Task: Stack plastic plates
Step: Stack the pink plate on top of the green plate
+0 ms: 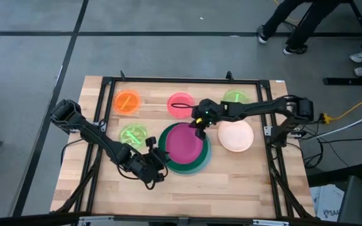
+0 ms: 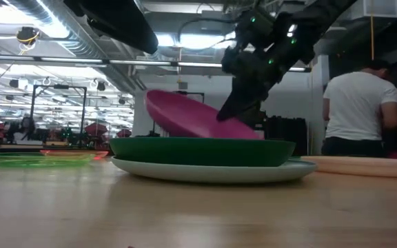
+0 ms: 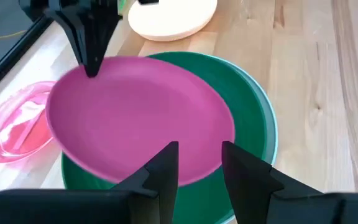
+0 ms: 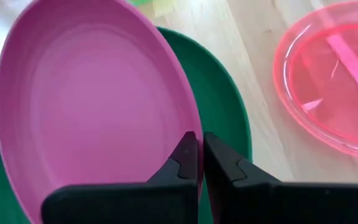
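The magenta plate (image 1: pixel 186 144) lies tilted on the dark green plate (image 1: pixel 168 162), which sits on the pale blue plate (image 2: pixel 205 172). My right gripper (image 1: pixel 200 130) is shut on the magenta plate's far right rim. My left gripper (image 3: pixel 199 149) is open just off the stack's near left side, its fingers over the magenta plate's rim and apparently clear of it. The peach plate (image 1: pixel 235 135) lies flat to the right of the stack. The small orange (image 1: pixel 127 102), pink (image 1: pixel 181 103) and two neon green plates (image 1: pixel 236 97) (image 1: pixel 133 134) lie flat around it. My right gripper pinches the magenta plate's rim (image 4: pixel 190 121) between its two fingers, at the far right side of the plate. The fingers (image 2: pixel 229 114) come slanting down from the far right. The plate sits tilted, its left side (image 2: pixel 154 100) raised and its right edge (image 2: pixel 253 132) down in the green plate.
The black frame rail (image 1: pixel 187 80) runs round the wooden table. Bare wood (image 1: pixel 231 188) lies along the near edge and near right. A person in a white shirt (image 2: pixel 360 103) stands beyond the table; legs (image 1: pixel 288 25) show on the floor at the far side.
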You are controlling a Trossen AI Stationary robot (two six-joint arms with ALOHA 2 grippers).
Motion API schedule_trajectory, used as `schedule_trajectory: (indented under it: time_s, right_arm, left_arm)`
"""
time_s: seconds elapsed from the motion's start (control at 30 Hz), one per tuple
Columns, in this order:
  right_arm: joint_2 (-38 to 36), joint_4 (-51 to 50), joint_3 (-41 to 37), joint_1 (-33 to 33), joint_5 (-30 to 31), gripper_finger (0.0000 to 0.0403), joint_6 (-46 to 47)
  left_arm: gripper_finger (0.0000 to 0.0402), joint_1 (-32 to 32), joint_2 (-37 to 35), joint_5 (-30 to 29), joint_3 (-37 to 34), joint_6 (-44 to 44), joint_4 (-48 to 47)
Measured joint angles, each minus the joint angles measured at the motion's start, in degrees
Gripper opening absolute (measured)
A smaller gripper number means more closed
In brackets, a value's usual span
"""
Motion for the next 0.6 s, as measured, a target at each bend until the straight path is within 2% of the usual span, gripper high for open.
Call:
schedule_trajectory:
  time_s: [0.4,0.6]
  right_arm:
    - [2.72,0.80,-0.02,-0.25,-0.02,0.0008,-0.19]
    - [2.72,0.76,-0.02,-0.24,0.08,0.0070,-1.26]
  left_arm:
    - [0.0116,0.13,0.00,-1.55,0.00,1.48,1.76]
    - [0.0116,0.13,0.00,-1.55,0.00,1.65,2.00]
